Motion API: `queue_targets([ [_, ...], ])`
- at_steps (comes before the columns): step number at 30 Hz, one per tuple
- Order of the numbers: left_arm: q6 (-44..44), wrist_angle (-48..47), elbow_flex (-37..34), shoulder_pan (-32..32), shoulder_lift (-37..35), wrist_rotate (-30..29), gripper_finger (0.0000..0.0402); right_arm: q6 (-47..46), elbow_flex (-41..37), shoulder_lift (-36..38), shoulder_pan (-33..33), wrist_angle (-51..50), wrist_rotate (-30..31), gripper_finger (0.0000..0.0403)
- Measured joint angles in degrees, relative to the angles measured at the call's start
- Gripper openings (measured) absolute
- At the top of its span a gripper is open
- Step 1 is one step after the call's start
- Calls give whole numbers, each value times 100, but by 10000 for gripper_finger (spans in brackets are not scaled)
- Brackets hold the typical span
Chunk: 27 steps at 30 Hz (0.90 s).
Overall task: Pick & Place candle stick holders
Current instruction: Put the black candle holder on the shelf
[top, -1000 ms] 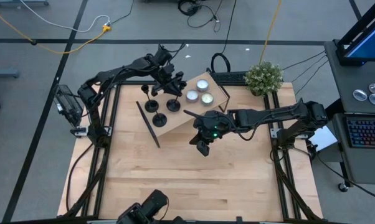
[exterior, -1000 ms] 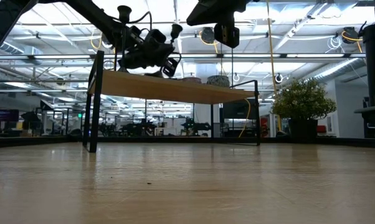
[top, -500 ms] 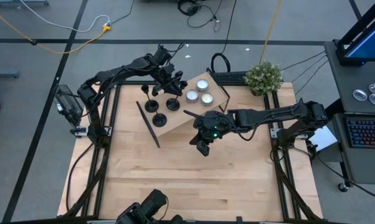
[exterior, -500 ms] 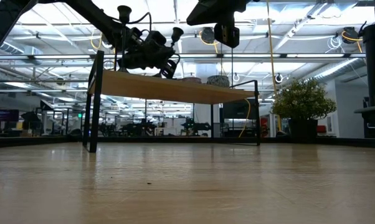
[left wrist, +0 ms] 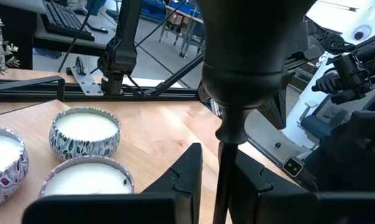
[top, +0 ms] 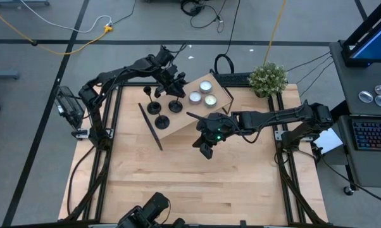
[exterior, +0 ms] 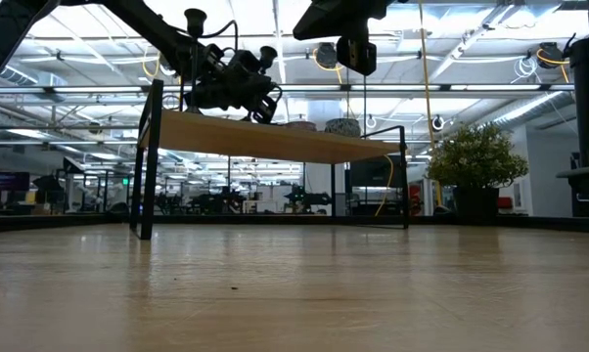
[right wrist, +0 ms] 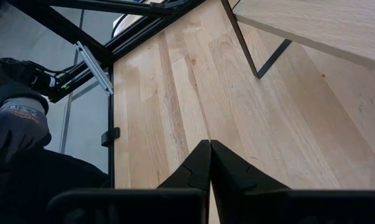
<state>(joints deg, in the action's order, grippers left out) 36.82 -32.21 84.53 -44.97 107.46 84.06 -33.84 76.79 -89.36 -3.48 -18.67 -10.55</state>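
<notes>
With the candle stick holder (left wrist: 240, 93) standing on the raised shelf (top: 200, 114) near the table's far edge, the left gripper (left wrist: 215, 180), jaws narrowly parted around its stem, should widen fully and back away level, off the stem; the right gripper (right wrist: 210, 163) waits pinched closed.

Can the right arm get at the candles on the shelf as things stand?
Probably yes. The right gripper hangs shut and empty over the table beside the shelf. The three candles sit open from above at the shelf's far end; the left gripper, around a holder's stem, crowds them.
</notes>
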Motion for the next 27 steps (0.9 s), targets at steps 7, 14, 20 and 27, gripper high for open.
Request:
queue_targets([
  [7,17,-111,0,-32,0,-45,64,-1,0,0,-1,2,1,0],
  [14,-9,-109,0,-32,0,-364,91,-1,0,0,-1,2,1,0],
  [20,-160,-82,0,-32,0,-373,119,10,0,0,-1,2,2,0],
  [27,-363,-63,0,-30,-52,-764,147,93,0,0,-1,2,2,0],
])
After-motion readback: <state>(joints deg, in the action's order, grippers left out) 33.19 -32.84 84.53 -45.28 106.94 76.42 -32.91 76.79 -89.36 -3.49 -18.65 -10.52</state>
